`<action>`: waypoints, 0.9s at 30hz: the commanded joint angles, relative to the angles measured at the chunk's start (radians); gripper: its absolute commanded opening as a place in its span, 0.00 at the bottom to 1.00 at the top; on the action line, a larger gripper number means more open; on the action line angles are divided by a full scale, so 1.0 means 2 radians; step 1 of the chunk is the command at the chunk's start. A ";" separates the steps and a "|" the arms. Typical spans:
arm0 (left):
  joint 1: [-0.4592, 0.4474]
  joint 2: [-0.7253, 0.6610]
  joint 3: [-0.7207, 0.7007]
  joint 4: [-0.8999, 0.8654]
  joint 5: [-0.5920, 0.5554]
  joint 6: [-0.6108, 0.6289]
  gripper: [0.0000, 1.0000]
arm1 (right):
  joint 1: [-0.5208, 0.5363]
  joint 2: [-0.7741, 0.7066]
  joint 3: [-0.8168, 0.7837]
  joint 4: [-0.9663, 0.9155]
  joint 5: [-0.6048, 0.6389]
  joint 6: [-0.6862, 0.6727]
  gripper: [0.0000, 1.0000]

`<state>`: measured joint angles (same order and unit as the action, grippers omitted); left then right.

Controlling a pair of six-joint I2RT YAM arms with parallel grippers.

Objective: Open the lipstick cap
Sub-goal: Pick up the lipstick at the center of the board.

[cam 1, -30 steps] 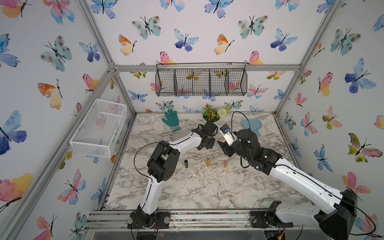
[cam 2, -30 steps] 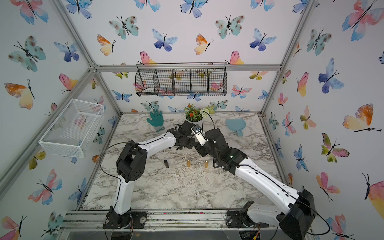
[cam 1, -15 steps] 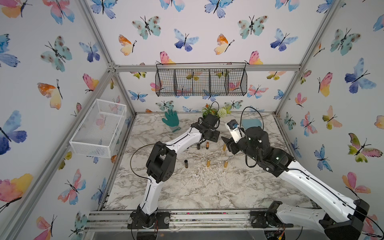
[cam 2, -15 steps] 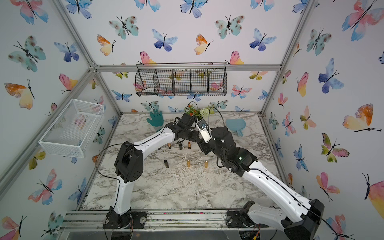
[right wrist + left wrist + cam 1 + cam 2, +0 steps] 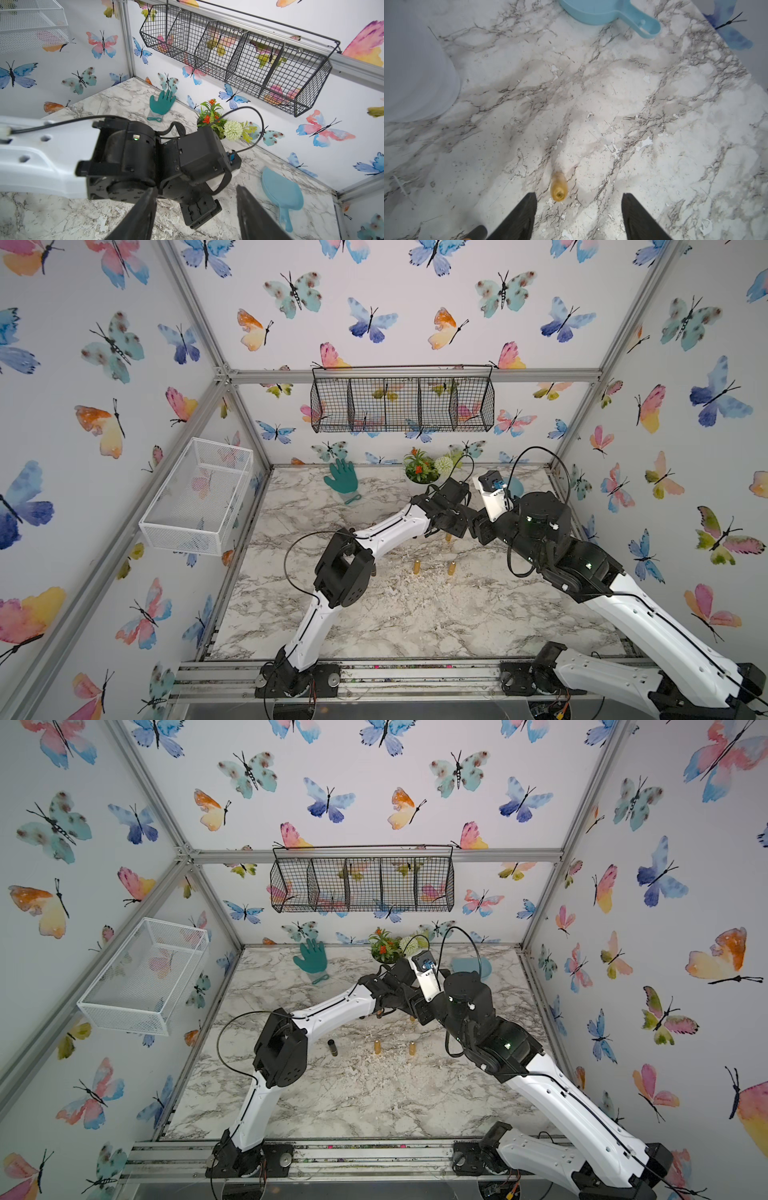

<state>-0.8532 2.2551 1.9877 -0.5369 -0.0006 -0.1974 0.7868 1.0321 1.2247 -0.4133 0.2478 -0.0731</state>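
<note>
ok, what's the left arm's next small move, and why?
Probably lower the left gripper over the gold tube, to close on it. Its fingers stand open, and the gold tube stands upright and free on the marble table just past the tips, close to one finger.

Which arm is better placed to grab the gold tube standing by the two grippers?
Left. The left gripper, open, has the gold tube just beyond its fingertips; the right gripper, open, faces the left arm.

A black tube point(image 5: 332, 1047) stands at nine o'clock of two gold cylinders point(image 5: 377, 1046) on the marble table point(image 5: 374, 1102). A green glove point(image 5: 311, 961) lies toward the table's eleven o'clock.
</note>
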 commanded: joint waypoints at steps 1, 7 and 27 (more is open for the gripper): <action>0.003 0.017 0.007 -0.002 -0.043 0.002 0.67 | 0.000 -0.007 0.004 -0.012 0.008 0.008 0.63; 0.003 0.031 0.006 0.001 -0.052 0.001 0.65 | -0.001 -0.009 -0.004 -0.013 0.013 0.008 0.63; 0.002 0.043 0.012 0.002 -0.033 0.002 0.27 | 0.000 -0.002 -0.029 0.005 0.011 0.005 0.63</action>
<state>-0.8474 2.3390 1.9881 -0.5339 -0.0769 -0.1978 0.7868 1.0290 1.1774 -0.4240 0.2581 -0.0708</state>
